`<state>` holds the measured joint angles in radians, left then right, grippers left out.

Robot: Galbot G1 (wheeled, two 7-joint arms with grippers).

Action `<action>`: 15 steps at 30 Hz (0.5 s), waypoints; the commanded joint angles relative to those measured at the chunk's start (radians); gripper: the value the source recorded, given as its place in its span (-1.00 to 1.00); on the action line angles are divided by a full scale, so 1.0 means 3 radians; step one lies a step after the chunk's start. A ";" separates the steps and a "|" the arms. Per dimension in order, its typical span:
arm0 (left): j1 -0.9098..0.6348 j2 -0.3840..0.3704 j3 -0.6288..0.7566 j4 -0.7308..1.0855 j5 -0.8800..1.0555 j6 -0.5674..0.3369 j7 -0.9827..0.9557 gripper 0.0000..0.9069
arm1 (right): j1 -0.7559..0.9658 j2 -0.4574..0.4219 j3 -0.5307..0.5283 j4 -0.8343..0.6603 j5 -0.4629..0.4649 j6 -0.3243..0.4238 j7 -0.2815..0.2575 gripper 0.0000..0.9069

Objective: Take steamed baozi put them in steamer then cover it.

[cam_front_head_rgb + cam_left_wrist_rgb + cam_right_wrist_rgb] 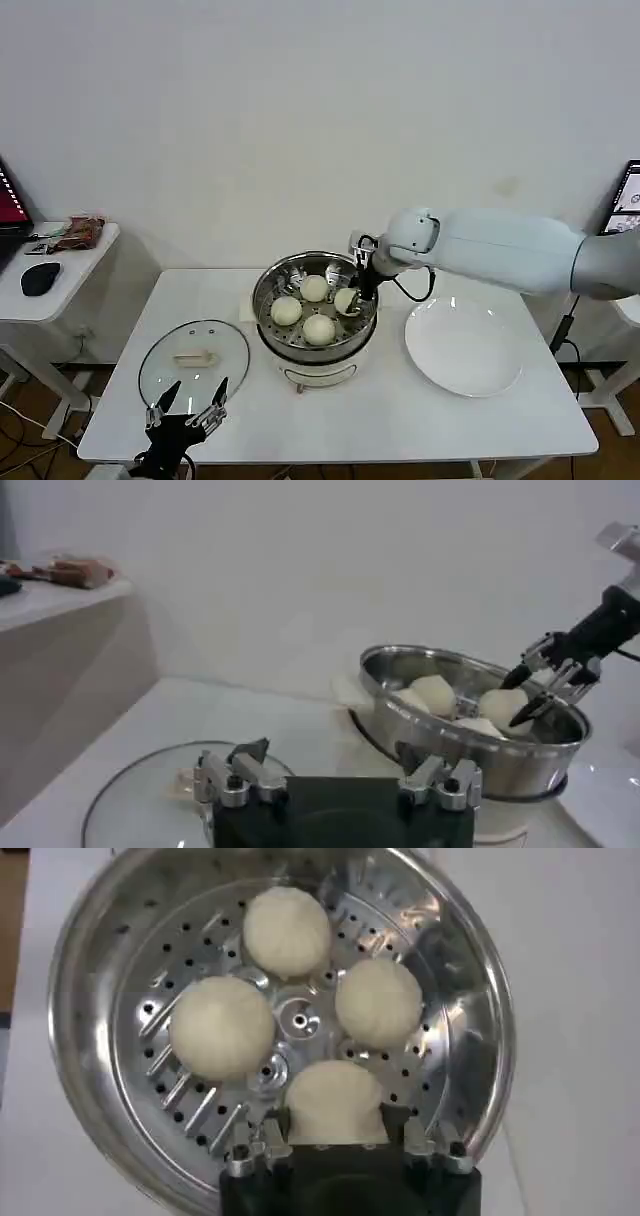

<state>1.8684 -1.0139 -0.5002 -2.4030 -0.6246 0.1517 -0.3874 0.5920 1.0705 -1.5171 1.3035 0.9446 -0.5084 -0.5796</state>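
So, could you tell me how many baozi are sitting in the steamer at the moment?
4, all on the perforated tray of the steamer: one baozi, a second, a third, and the fourth between the fingers of the right gripper. None look hidden.

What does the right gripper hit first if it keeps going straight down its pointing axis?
Likely the baozi between the right gripper's open fingers, resting on the steamer tray.
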 commanded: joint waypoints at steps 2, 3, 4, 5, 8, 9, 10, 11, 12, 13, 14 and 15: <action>0.0005 -0.0013 0.0009 0.0007 0.0003 -0.0001 0.0001 1.00 | -0.0004 -0.0030 0.0065 0.0008 0.0032 -0.0016 0.0041 1.00; 0.0007 -0.0016 0.0009 0.0006 0.0003 -0.0002 0.0001 1.00 | 0.0018 -0.0066 0.0075 0.0028 0.0026 -0.0011 0.0041 1.00; 0.0005 -0.0018 0.0010 0.0007 0.0004 -0.0002 0.0001 1.00 | 0.0049 -0.0119 0.0096 0.0069 0.0029 -0.0012 0.0049 1.00; -0.0001 -0.0024 0.0013 0.0008 0.0009 -0.0001 -0.0001 1.00 | 0.0060 -0.0161 0.0107 0.0102 0.0025 -0.0007 0.0055 1.00; -0.0017 -0.0045 0.0023 -0.0001 0.0013 0.0004 -0.0003 1.00 | 0.0069 -0.0350 0.0307 0.0220 0.0030 -0.0002 0.0116 1.00; -0.0020 -0.0058 0.0023 -0.0004 0.0012 0.0006 -0.0001 1.00 | 0.0065 -0.0447 0.0411 0.0274 0.0062 -0.0007 0.0141 1.00; -0.0021 -0.0068 0.0022 -0.0005 0.0012 0.0007 -0.0003 1.00 | 0.0072 -0.0521 0.0450 0.0315 0.0068 0.0000 0.0161 1.00; -0.0024 -0.0068 0.0020 0.0001 0.0016 0.0011 -0.0002 1.00 | 0.0073 -0.0558 0.0479 0.0351 0.0057 0.0011 0.0162 1.00; -0.0021 -0.0063 0.0019 0.0006 0.0017 0.0010 -0.0006 1.00 | 0.0056 -0.0668 0.0585 0.0427 0.0067 0.0015 0.0183 1.00; -0.0019 -0.0062 0.0019 0.0008 0.0025 0.0011 -0.0009 1.00 | 0.0030 -0.0708 0.0632 0.0475 0.0084 -0.0005 0.0206 1.00; -0.0018 -0.0065 0.0017 0.0008 0.0035 0.0012 -0.0005 1.00 | -0.0024 -0.0810 0.0760 0.0560 0.0098 -0.0018 0.0258 1.00; -0.0016 -0.0069 0.0016 0.0008 0.0038 0.0013 -0.0003 1.00 | -0.0084 -0.0861 0.0829 0.0586 0.0081 -0.0009 0.0272 1.00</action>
<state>1.8629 -1.0314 -0.4950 -2.4015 -0.6163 0.1540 -0.3888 0.6016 0.9723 -1.4272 1.3709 0.9591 -0.5106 -0.5418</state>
